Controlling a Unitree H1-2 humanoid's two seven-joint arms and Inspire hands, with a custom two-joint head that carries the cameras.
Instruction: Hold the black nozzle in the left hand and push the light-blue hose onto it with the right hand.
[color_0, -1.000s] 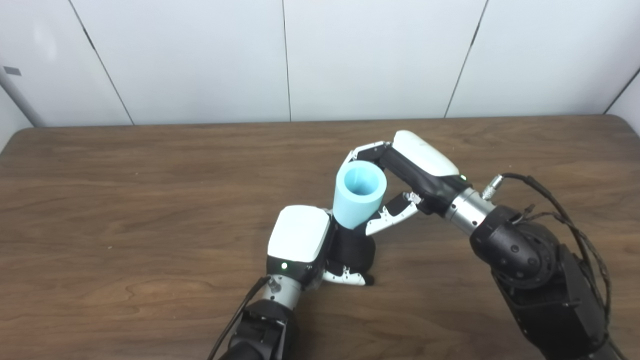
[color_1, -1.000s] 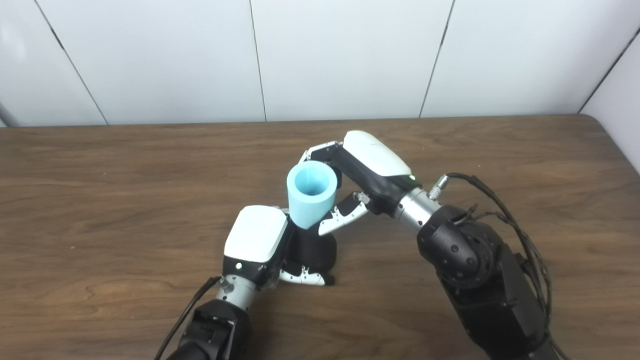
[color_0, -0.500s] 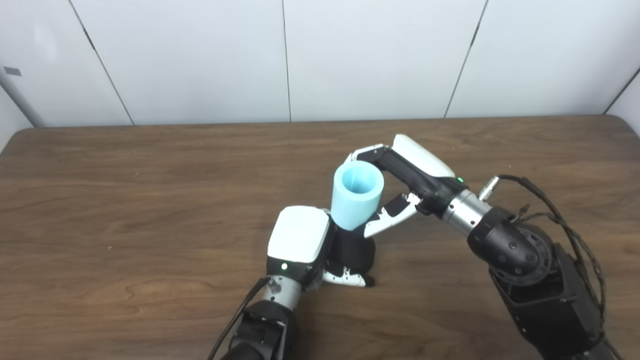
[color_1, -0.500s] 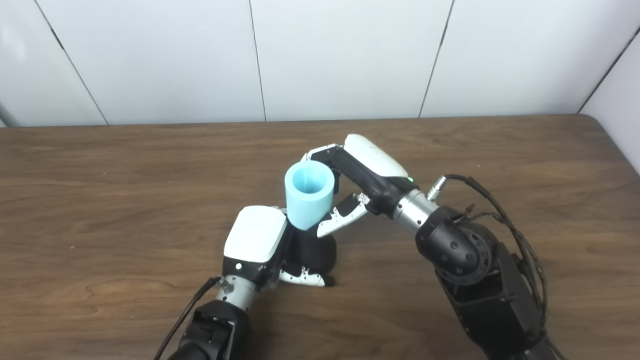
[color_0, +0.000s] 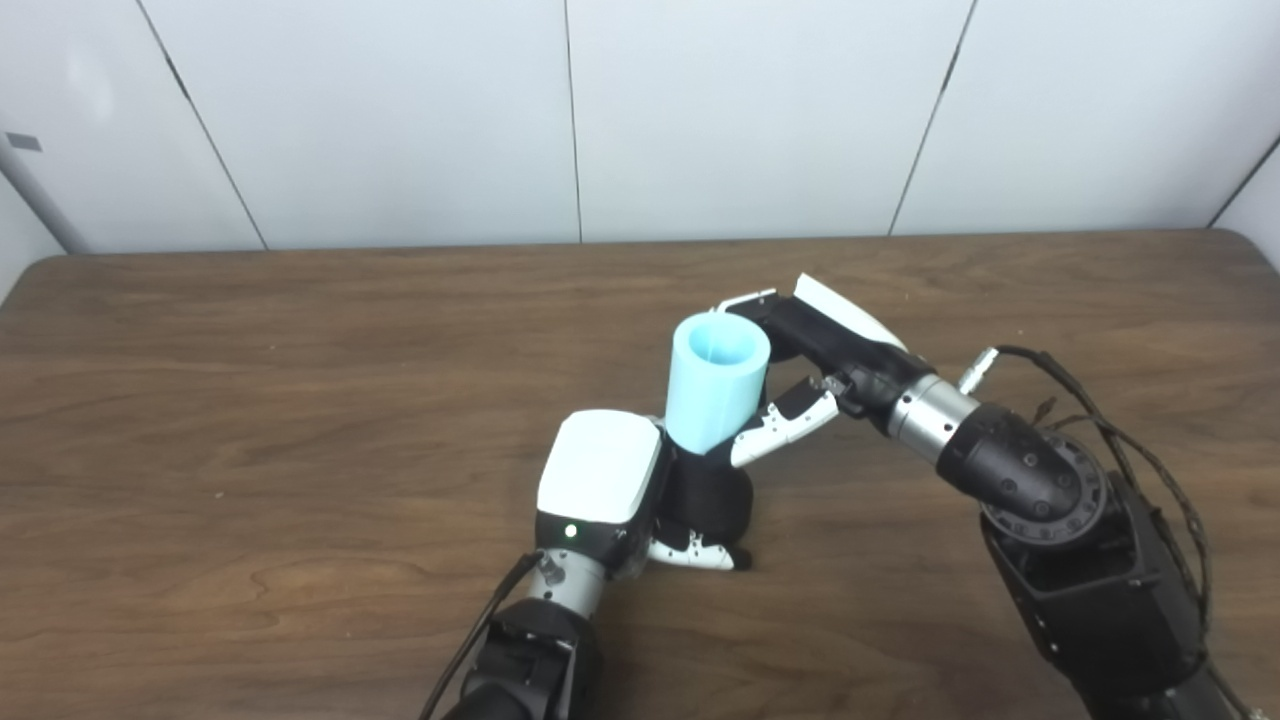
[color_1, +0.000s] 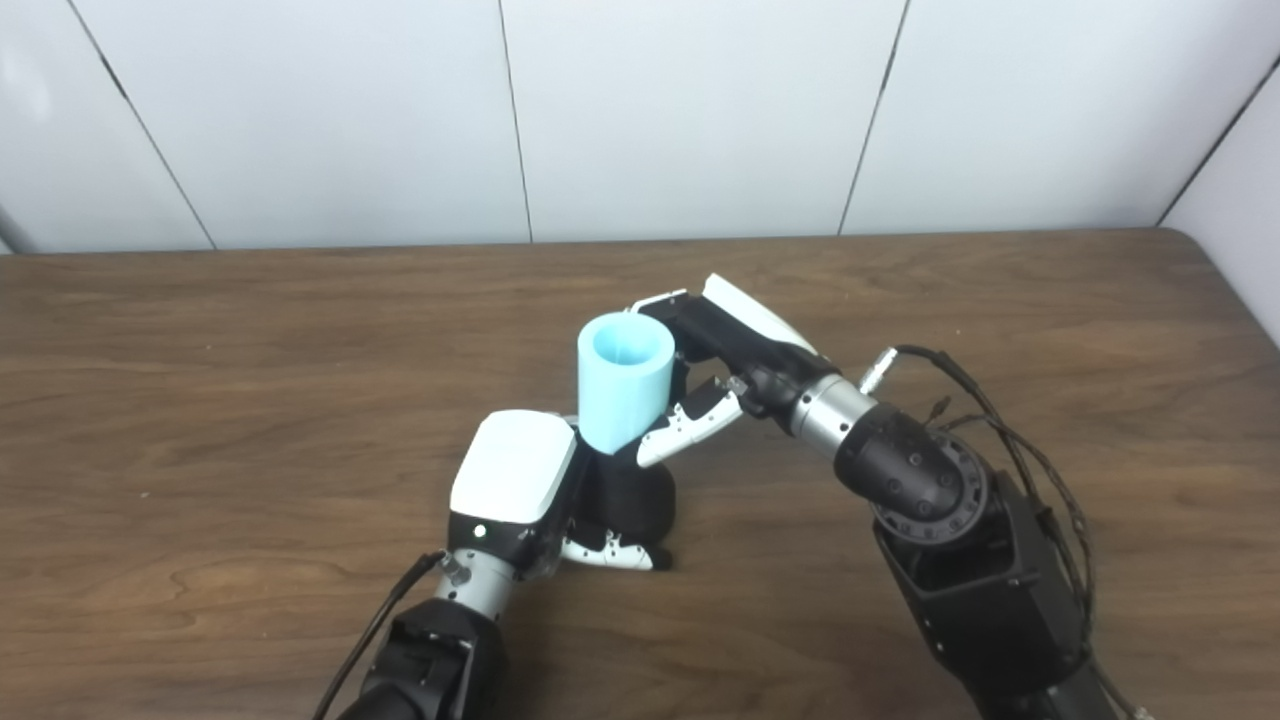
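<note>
Left hand (color_0: 598, 478): nearest, fingers clamped round the black nozzle (color_0: 708, 500), low over the table (color_0: 250, 400); best held steady.
Hose (color_0: 714, 382): light-blue, seated on the nozzle top; long axis near upright, open mouth up.
Right hand (color_0: 800, 375): wrapped round the hose; should press straight down its axis.

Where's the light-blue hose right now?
Near the table's middle in both views, the light-blue hose stands open end up on the black nozzle, gripped by the right hand, just right of the left hand.
</note>
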